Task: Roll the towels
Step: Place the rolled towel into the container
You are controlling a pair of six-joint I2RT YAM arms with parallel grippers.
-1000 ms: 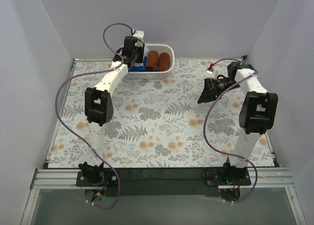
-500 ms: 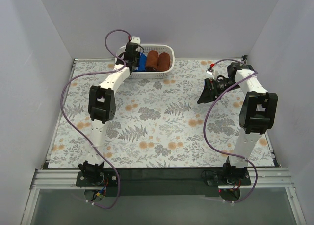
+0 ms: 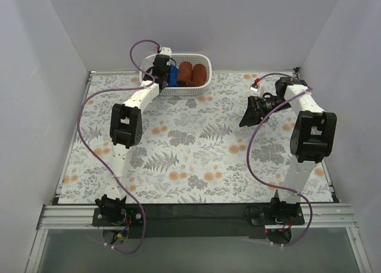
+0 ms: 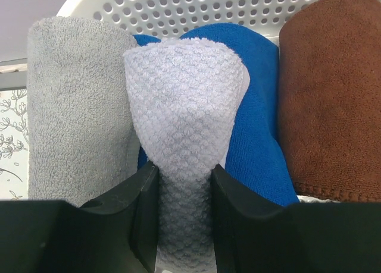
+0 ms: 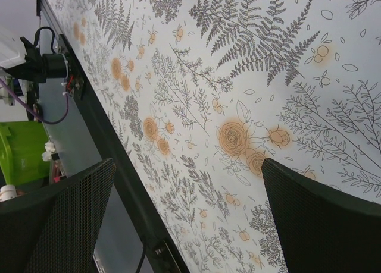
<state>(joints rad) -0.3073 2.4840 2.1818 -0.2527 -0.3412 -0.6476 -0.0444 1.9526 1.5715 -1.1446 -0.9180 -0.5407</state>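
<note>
Left gripper pinched on rolled lavender towel, standing it between grey towel and blue roll inside basket, likely to pack upright. Right gripper spread wide, idle above worktop.

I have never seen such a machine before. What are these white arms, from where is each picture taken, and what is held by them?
These are two white robot arms bolted at the near edge of a table covered with a floral-patterned cloth. One picture comes from a fixed camera above and behind the arms; the other two come from small cameras on each wrist.

At the far edge stands a white perforated plastic basket. Inside it lie a rolled mid-grey terry towel, a bright blue cloth roll and rust-brown cloth rolls.

The left tool reaches into the basket, its fingers closed on a rolled pale blue-lavender waffle-weave towel. The right tool hangs open above the cloth, holding nothing.
</note>
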